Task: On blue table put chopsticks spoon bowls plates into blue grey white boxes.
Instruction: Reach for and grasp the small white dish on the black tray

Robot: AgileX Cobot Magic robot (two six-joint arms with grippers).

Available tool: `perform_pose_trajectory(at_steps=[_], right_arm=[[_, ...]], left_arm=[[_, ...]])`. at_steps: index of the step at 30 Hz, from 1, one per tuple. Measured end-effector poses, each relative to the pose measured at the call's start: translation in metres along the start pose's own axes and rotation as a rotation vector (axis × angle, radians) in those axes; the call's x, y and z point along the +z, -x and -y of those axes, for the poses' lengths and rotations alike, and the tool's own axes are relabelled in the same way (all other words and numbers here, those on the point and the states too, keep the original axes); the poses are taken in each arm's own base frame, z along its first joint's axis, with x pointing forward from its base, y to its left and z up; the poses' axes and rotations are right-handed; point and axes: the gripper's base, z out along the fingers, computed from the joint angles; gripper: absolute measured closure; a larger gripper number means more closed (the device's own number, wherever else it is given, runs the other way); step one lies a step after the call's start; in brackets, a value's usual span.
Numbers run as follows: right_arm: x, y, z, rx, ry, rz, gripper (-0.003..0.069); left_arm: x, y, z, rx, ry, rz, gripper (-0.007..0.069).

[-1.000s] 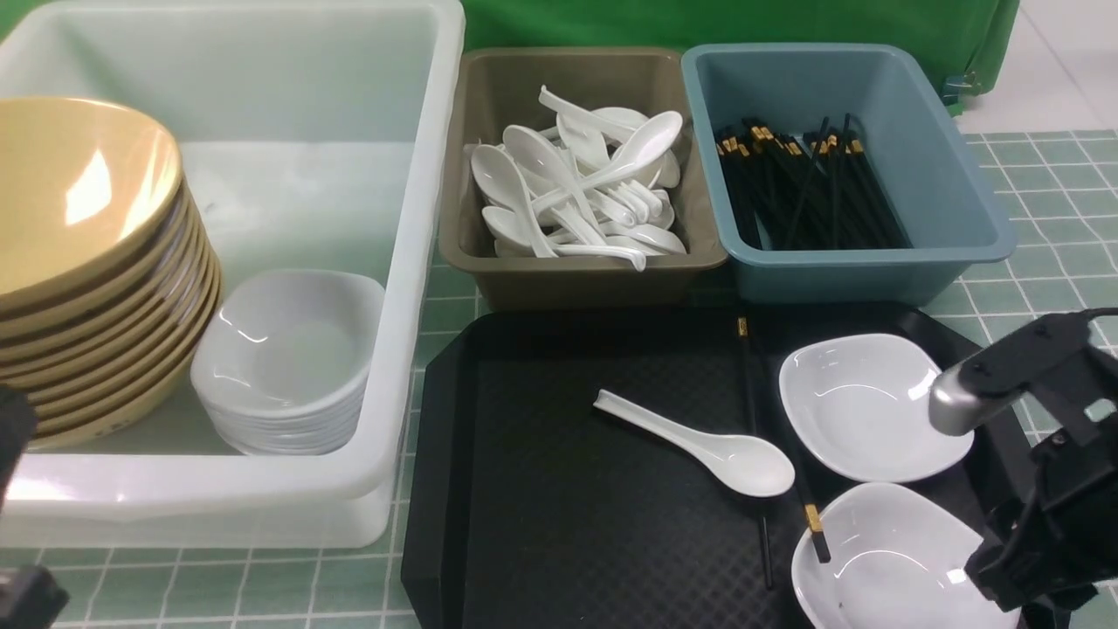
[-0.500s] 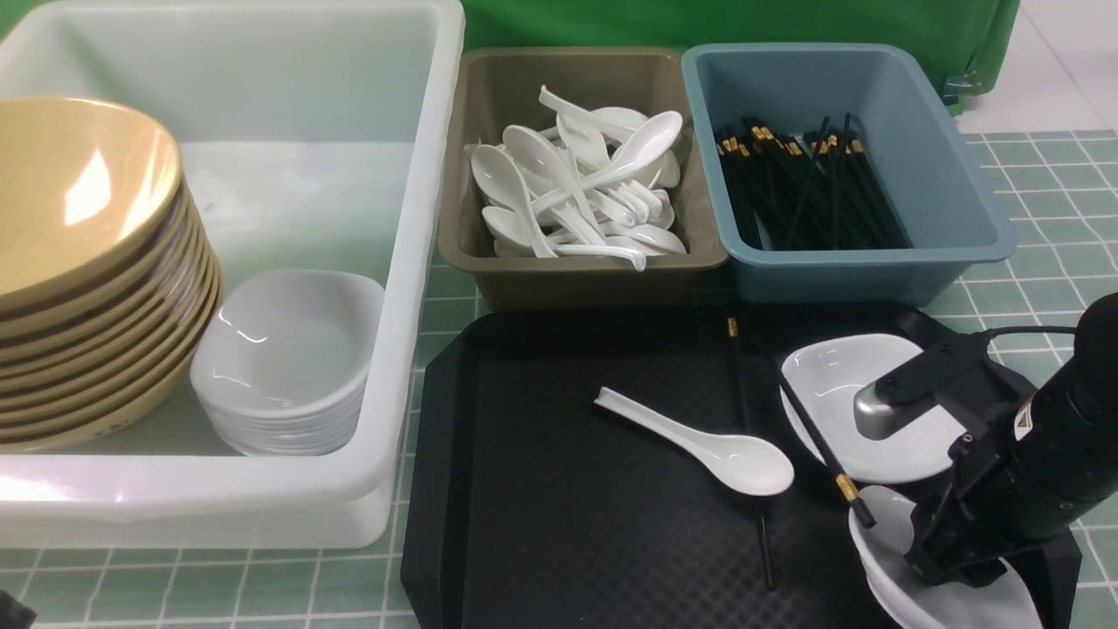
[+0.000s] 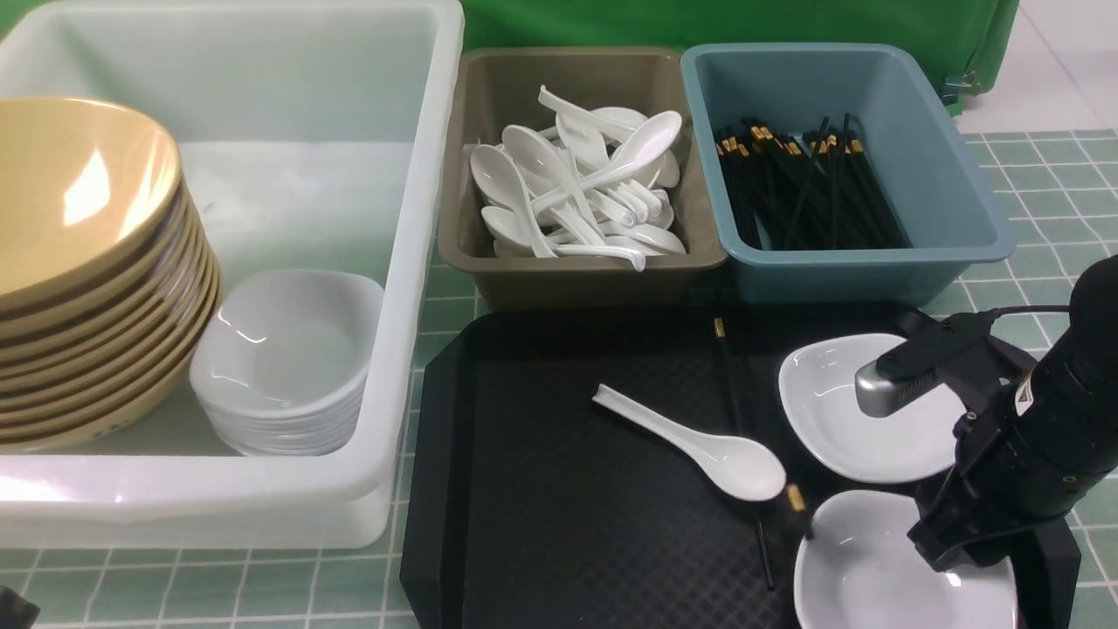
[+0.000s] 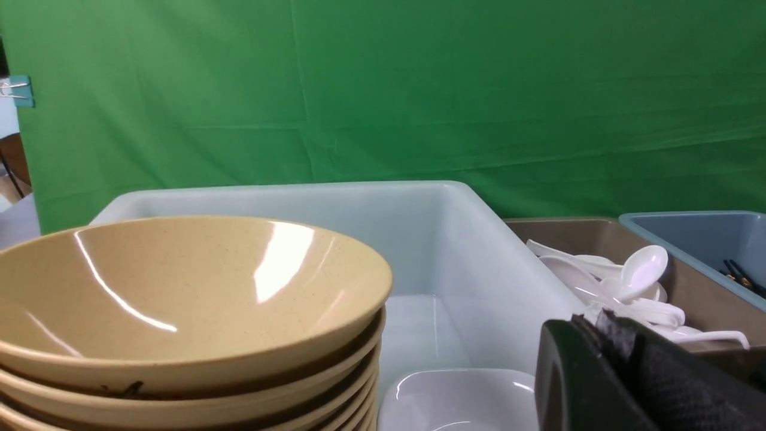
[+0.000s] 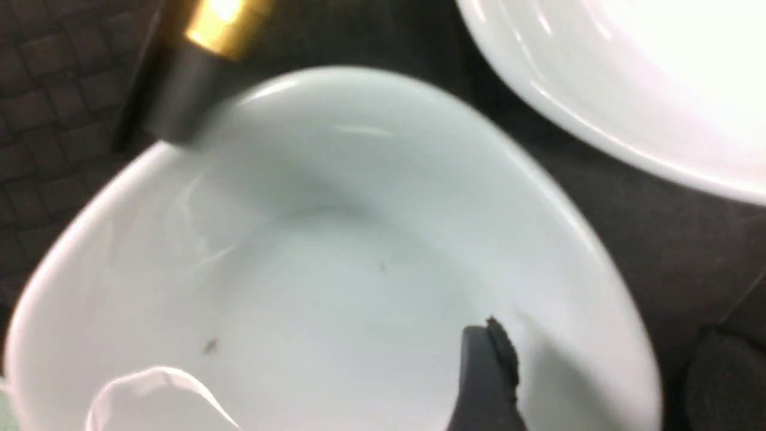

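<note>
Right gripper (image 3: 943,546) is low over the near plate (image 3: 860,581), at the near right corner of the black tray (image 3: 541,524). On the wrist cam one dark finger (image 5: 486,371) is dipped inside the plate's hollow, close to the rim. The other finger is out of shot, so I can't tell how wide the jaws stand or whether they grip anything.

The plate sits flat on the tray. The gold-banded chopstick end (image 3: 797,502) is at the plate's far left rim; the rest of that stick is blurred. The second plate (image 3: 830,419) is just beyond, along the tray's right edge, with a gap between the two.

The long chopstick (image 3: 727,376) runs from the tray's far edge toward its near edge. The spoon (image 3: 707,445) is mid-tray with its scoop lying across that stick and its handle pointing left.

The tray is on the blue table (image 3: 1031,175). Across the table's far side:
- Blue bin (image 3: 873,275) holds the bundled chopsticks (image 3: 803,192).
- Grey-brown bin (image 3: 568,284) beside it holds the piled spoons (image 3: 576,183).
- White tub (image 3: 419,262) at the left edge holds the stacked bowls (image 3: 79,218) leaning, with the stacked plates (image 3: 288,358) next to them.

Green cloth (image 3: 699,22) hangs behind the bins.

Left gripper (image 4: 592,335) has its fingers pressed together with nothing between them, at the tub's near side.
</note>
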Motion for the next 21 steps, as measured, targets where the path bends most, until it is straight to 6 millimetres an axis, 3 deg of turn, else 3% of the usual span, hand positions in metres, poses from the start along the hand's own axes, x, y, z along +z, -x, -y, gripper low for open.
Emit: perform_pose_trajectory(at_steps=[4,8,12,13,17,19,20,21], right_arm=[[0.008,0.001,-0.002,0.026,0.033,-0.029,0.0214],[0.011,-0.001,-0.005,0.048,0.07,-0.067,0.0311],[0.006,0.0,-0.006,0.059,0.082,-0.062,0.0455],[0.005,0.001,-0.006,0.059,0.082,-0.056,0.046],[-0.012,-0.003,-0.008,0.061,0.085,-0.025,0.0497],[-0.042,-0.006,-0.011,0.064,0.086,0.021,0.0551],[-0.047,-0.007,-0.011,0.067,0.089,0.028,0.0557],[-0.068,-0.007,-0.014,0.07,0.102,0.07,0.0574]], left_arm=[[0.0,0.001,0.0,0.005,0.001,0.006,0.062],[0.0,0.001,0.0,0.005,0.001,0.007,0.062],[0.0,0.001,0.0,0.005,0.001,0.007,0.062],[0.0,0.001,0.0,0.005,0.001,0.007,0.062],[0.0,0.001,0.0,0.005,0.001,0.011,0.062],[0.0,0.002,0.0,0.005,0.002,0.021,0.062],[0.0,0.002,0.0,0.005,0.002,0.021,0.062],[0.0,0.002,0.0,0.005,0.002,0.022,0.062]])
